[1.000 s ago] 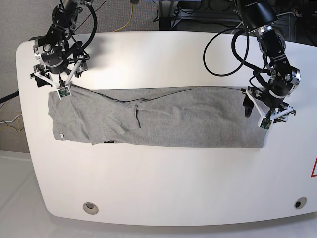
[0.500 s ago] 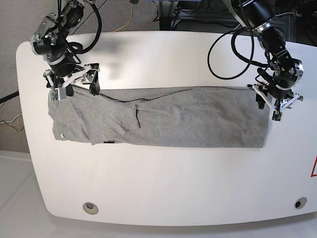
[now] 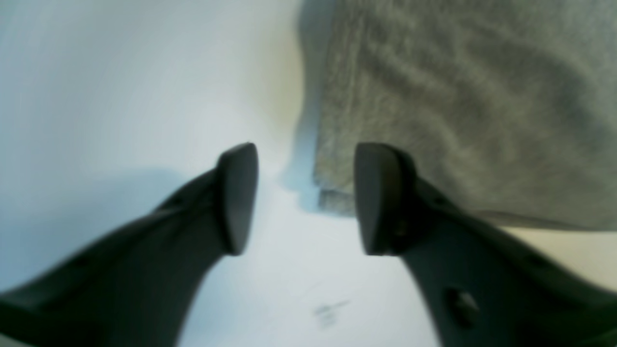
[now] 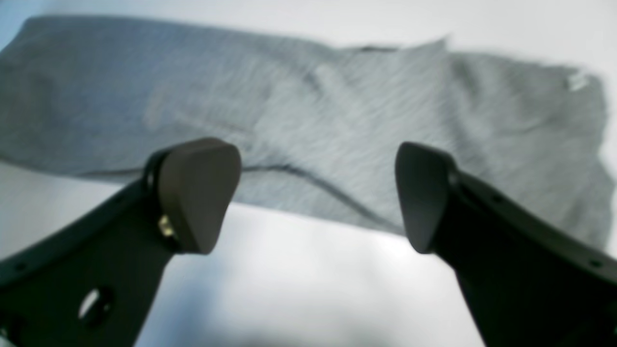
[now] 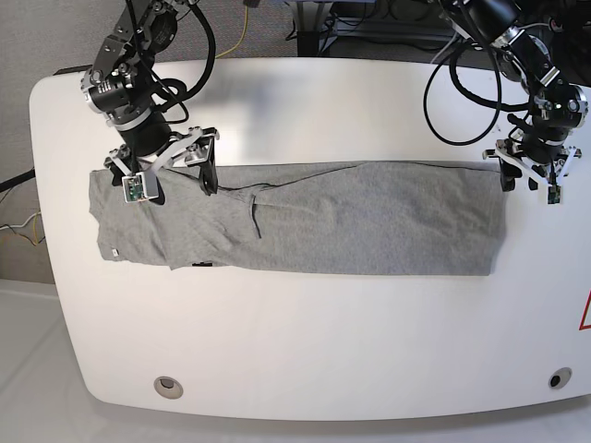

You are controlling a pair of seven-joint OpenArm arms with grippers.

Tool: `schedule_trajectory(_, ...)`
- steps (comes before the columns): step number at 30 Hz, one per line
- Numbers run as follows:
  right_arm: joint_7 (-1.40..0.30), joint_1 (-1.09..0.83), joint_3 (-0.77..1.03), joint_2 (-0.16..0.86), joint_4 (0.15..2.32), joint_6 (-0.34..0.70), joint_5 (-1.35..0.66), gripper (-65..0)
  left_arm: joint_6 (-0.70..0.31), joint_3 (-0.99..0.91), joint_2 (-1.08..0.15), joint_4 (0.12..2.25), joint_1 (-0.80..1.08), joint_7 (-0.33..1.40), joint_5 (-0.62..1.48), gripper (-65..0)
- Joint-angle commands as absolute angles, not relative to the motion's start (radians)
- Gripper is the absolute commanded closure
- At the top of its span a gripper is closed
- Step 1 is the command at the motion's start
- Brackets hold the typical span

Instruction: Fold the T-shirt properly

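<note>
Across the middle of the base view, the T-shirt (image 5: 305,226) lies flat on the white table (image 5: 305,351) as a long grey band folded lengthwise, running from the left side of the frame to the right, with a small white tag (image 5: 113,251) near its lower left corner and a dark crease at its upper middle

At the upper left of that view the right gripper (image 5: 172,172) hangs over the shirt's upper left edge. Its jaws stand wide apart with nothing between them. In the right wrist view the two dark fingertips (image 4: 197,190) are well separated, and the grey cloth (image 4: 308,120) stretches across the upper half of the frame behind them, blurred, with bare tabletop below

At the upper right of the base view the left gripper (image 5: 528,180) sits just beside the shirt's upper right corner, over the table. In the left wrist view its fingers (image 3: 238,193) are parted with white tabletop and the edge of the grey cloth showing in the gap. The corner of the grey cloth (image 3: 458,96) fills the upper right of that frame, and the right-hand fingertip overlaps the corner's edge; whether it touches the cloth cannot be told. Neither gripper holds any fabric
</note>
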State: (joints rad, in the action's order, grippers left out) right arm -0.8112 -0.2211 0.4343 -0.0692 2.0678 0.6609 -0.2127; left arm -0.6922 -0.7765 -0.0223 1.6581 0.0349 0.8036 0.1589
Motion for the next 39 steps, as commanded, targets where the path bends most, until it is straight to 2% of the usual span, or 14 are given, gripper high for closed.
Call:
schedule_trajectory(1,-0.777,-0.196,0.395,-0.060,2.084,0.694,-0.095,-50.0,-0.698,-0.759,-0.061,1.612,0.027,0.789,0.260,-40.6)
schedule_trajectory(7,-0.745,-0.181,0.376,-0.058,2.068,0.698,0.147,-48.9,-0.698,-0.755,-0.110,1.509,0.023,0.761,0.341,-46.0)
schedule_trajectory(11,-0.776,-0.151,0.417,-0.068,2.024,0.698,0.209,-48.4,-0.698,-0.772,-0.153,1.409,0.017,0.750,0.420,-47.1)
schedule_trajectory(19,-0.808,-0.122,0.535,-0.060,1.900,0.698,0.073,-48.5,-0.698,-0.761,-0.202,1.283,-0.005,0.735,0.504,-45.9)
schedule_trajectory(21,-0.807,-0.113,0.587,-0.061,1.809,0.698,-0.053,-48.3,-0.698,-0.763,-0.215,1.235,-0.016,0.732,0.568,-45.5)
schedule_trajectory(25,-0.811,-0.119,0.602,-0.059,1.756,0.696,-0.138,-48.2,-0.698,-0.760,-0.220,1.215,-0.031,0.729,0.605,-45.3)
schedule_trajectory(39,-0.822,-0.165,0.562,-0.063,1.825,0.691,-0.119,-47.9,-0.698,-0.707,-0.224,1.155,-0.128,0.744,0.666,-45.4)
